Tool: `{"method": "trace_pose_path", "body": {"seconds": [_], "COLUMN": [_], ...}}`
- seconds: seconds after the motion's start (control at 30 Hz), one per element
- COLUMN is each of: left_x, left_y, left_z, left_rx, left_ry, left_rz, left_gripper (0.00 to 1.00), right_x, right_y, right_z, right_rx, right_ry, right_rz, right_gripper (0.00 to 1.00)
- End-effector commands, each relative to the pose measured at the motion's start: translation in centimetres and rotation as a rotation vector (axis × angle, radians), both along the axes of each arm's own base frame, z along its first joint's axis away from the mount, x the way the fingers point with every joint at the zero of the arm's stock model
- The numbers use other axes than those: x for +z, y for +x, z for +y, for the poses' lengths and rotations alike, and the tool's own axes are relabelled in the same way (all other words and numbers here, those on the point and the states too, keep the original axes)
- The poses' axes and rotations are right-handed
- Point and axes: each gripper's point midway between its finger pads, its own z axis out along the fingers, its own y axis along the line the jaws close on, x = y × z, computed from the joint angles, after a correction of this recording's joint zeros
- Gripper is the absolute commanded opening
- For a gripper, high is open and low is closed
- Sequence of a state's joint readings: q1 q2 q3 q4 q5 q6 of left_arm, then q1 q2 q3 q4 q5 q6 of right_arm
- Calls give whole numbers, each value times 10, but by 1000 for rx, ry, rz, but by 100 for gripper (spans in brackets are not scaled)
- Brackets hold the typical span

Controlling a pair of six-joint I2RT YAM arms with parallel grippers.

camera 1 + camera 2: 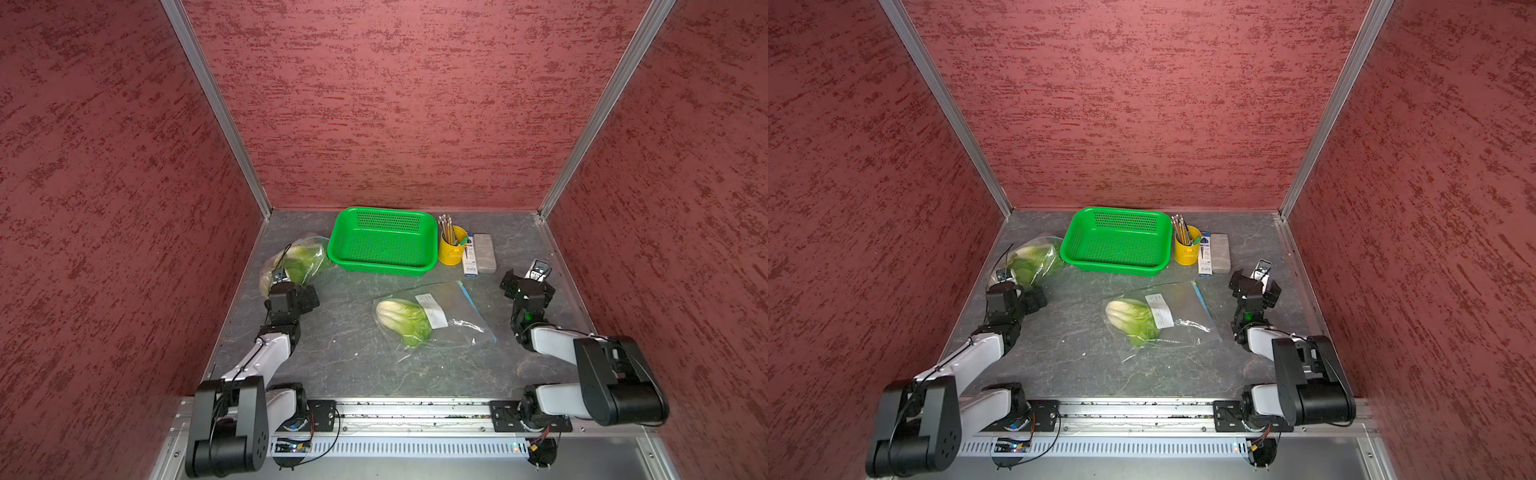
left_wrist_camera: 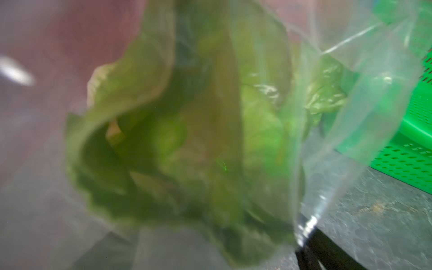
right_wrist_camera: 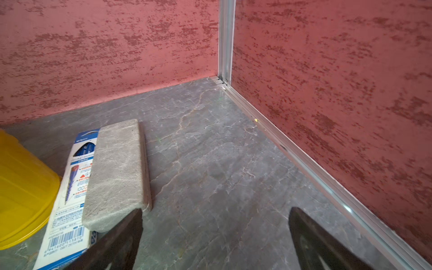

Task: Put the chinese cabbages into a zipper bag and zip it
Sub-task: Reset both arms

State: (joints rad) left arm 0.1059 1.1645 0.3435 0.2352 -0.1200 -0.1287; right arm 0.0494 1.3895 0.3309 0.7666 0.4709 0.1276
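Note:
One chinese cabbage (image 1: pixel 401 318) (image 1: pixel 1131 318) lies mid-table inside a flat clear zipper bag (image 1: pixel 459 320) with a white label and a blue zip edge (image 1: pixel 476 309) on its right. At the back left a second clear bag (image 1: pixel 309 253) holds more cabbage heads (image 1: pixel 291 259) (image 1: pixel 1030 259). My left gripper (image 1: pixel 289 284) is right against this bag. In the left wrist view blurred cabbage leaves (image 2: pixel 187 140) behind plastic fill the picture, and only one dark finger (image 2: pixel 313 250) shows, far out to the side. My right gripper (image 1: pixel 528 282) (image 3: pixel 216 210) stands open over bare table by the right wall.
A green basket (image 1: pixel 384 241) stands at the back. To its right are a yellow cup of pencils (image 1: pixel 453 249) (image 3: pixel 21 187), a blue-white pack (image 1: pixel 469 257) (image 3: pixel 70 210) and a grey block (image 1: pixel 485 252) (image 3: pixel 117 173). The block lies just beside my right gripper's finger. Red walls close three sides.

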Motion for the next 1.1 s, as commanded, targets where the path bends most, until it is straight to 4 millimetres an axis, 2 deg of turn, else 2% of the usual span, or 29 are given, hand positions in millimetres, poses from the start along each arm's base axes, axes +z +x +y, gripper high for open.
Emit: {"method": "trace_pose_path", "body": {"seconds": [0.0,0.1,0.17,0.27,0.37,0.4,0.5,0.97,1.07], "left_x": [52,60,62,54,38,31,30,31,32], "left_y": [38,48,54,61,68,69,75,76,74], "left_z": [-15,-32,-35,-46,-58,-56,-45,-46,-52], "left_rx": [-127,-224,-238,-291,-311,-284,-255,-257,-281], "left_ry": [18,44,54,49,114,120,74,83,100], "left_rz": [-266,-335,-360,-360,-387,-319,-305,-308,-313], "left_gripper": [100,100,100,100,100,100,100,100,100], "right_x": [43,35,36,36,32,31,31,32,32], "right_y": [18,22,16,1,8,8,6,7,6], "right_z": [9,21,21,35,34,33,32,33,33], "right_rx": [88,197,207,291,288,287,285,288,287], "right_ry": [-60,-38,-30,-67,-51,-50,-52,-52,-52], "right_rz": [-178,-216,-227,-292,-262,-258,-263,-264,-264], "right_gripper": [99,99,99,99,99,99,99,99,99]}}
